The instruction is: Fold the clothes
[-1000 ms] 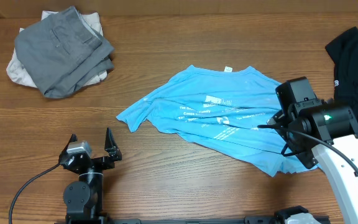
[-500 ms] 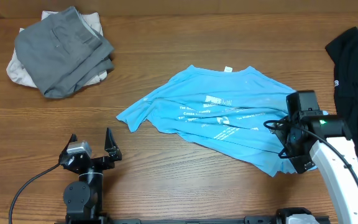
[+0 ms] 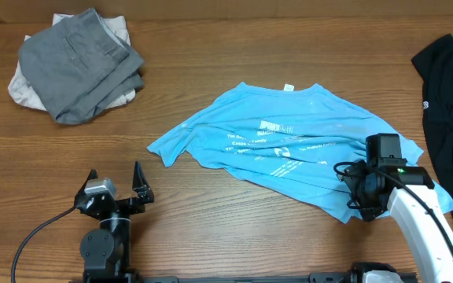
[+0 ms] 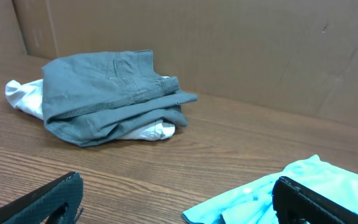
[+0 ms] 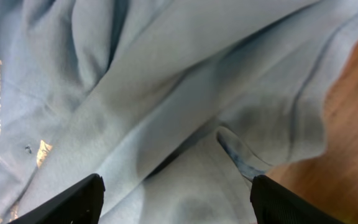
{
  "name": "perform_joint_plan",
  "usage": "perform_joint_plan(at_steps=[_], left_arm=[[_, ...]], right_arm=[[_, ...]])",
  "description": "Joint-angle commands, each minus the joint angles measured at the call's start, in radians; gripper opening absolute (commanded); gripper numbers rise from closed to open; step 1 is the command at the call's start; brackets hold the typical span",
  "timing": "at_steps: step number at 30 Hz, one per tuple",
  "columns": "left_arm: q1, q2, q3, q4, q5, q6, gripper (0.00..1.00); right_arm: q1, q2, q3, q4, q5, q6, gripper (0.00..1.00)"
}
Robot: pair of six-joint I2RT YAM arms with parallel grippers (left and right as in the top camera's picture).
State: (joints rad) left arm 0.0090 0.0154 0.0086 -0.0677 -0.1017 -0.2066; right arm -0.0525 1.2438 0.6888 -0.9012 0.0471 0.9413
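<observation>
The brown wooden surface (image 3: pixel 234 47) is mostly bare. Nearest, the left claw (image 3: pixel 118 182) stands spread and holds nothing. The right claw (image 5: pixel 178 196), tips apart, straddles the near hem of the crumpled light blue printed cotton T-shirt (image 3: pixel 289 149) at mid-surface. The shirt looks soft and limp, so it is best pinched at the hem corners.
</observation>
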Motion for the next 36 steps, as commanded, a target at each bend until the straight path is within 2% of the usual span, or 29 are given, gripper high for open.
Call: perform_joint_plan(at_steps=[1,11,19,22,24,29,32,36], left_arm=[[0.006,-0.011,-0.004,0.001,-0.002,0.019,1.00],[0.006,-0.011,-0.004,0.001,-0.002,0.019,1.00],[0.006,-0.011,-0.004,0.001,-0.002,0.019,1.00],[0.006,-0.011,-0.004,0.001,-0.002,0.019,1.00],[0.006,-0.011,-0.004,0.001,-0.002,0.019,1.00],[0.006,-0.011,-0.004,0.001,-0.002,0.019,1.00],[0.006,-0.011,-0.004,0.002,-0.002,0.019,1.00],[0.006,-0.011,-0.004,0.001,-0.002,0.019,1.00]], right_arm=[[-0.005,0.012,-0.014,0.019,-0.018,-0.034,0.79],[-0.005,0.100,-0.014,0.045,0.046,-0.033,0.78],[-0.005,0.171,-0.014,0.062,0.045,-0.033,0.66],[-0.005,0.170,-0.014,0.063,0.045,-0.033,0.58],[-0.005,0.170,-0.014,0.063,0.046,-0.033,0.47],[-0.005,0.170,-0.011,0.063,0.049,-0.033,0.44],[-0.005,0.170,0.001,0.055,0.049,-0.033,0.31],[-0.005,0.163,0.039,0.010,0.049,-0.033,0.21]])
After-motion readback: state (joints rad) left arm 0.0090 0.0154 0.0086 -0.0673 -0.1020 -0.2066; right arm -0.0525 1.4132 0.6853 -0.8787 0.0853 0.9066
